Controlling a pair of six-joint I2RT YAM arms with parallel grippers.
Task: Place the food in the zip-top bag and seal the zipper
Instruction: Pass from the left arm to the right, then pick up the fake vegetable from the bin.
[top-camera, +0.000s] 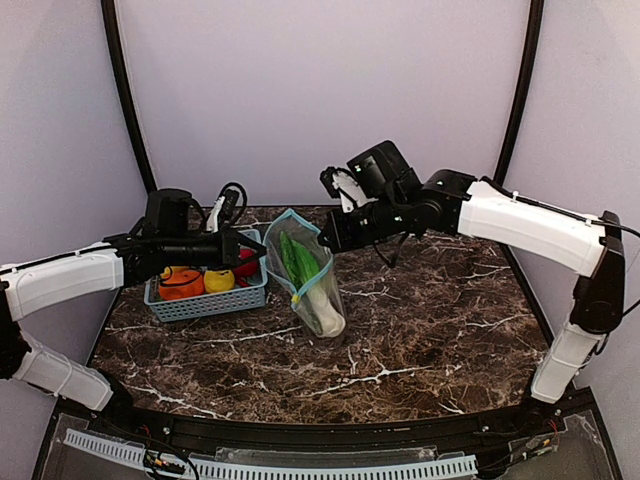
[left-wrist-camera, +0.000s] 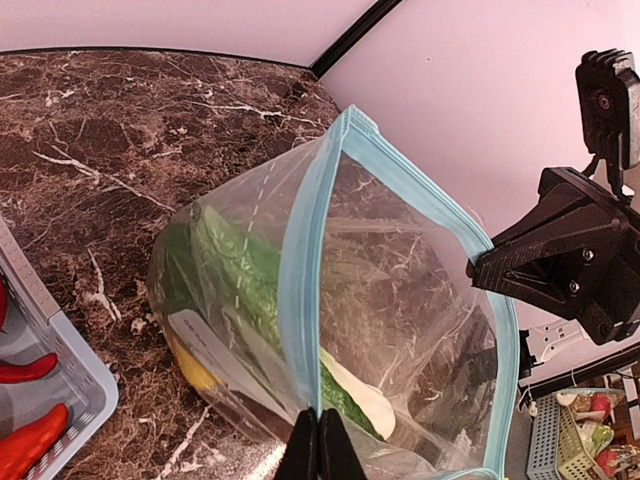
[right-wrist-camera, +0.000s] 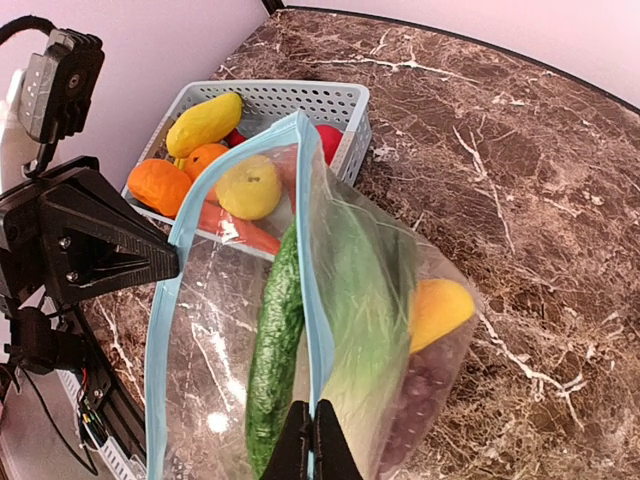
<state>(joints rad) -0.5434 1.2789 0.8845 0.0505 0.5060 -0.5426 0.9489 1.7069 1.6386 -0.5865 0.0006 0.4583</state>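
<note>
The clear zip-top bag (top-camera: 308, 280) stands on the table, its mouth held open between both grippers. My left gripper (left-wrist-camera: 315, 445) is shut on one side of the teal zipper (left-wrist-camera: 300, 290). My right gripper (right-wrist-camera: 312, 445) is shut on the other side of the zipper (right-wrist-camera: 318, 300). In the top view the left gripper (top-camera: 262, 245) and right gripper (top-camera: 326, 243) sit at opposite rims. Inside the bag lie a green cucumber (right-wrist-camera: 275, 340), a cabbage (right-wrist-camera: 365, 290) and a yellow-orange piece (right-wrist-camera: 440, 305).
A teal lattice basket (top-camera: 212, 303) stands left of the bag, also shown in the right wrist view (right-wrist-camera: 300, 95). It holds a yellow fruit (right-wrist-camera: 205, 120), an orange piece (right-wrist-camera: 160, 185), a round yellow piece (right-wrist-camera: 250, 188) and red pieces (left-wrist-camera: 30, 440). Pale walls enclose the marble table (top-camera: 440, 320).
</note>
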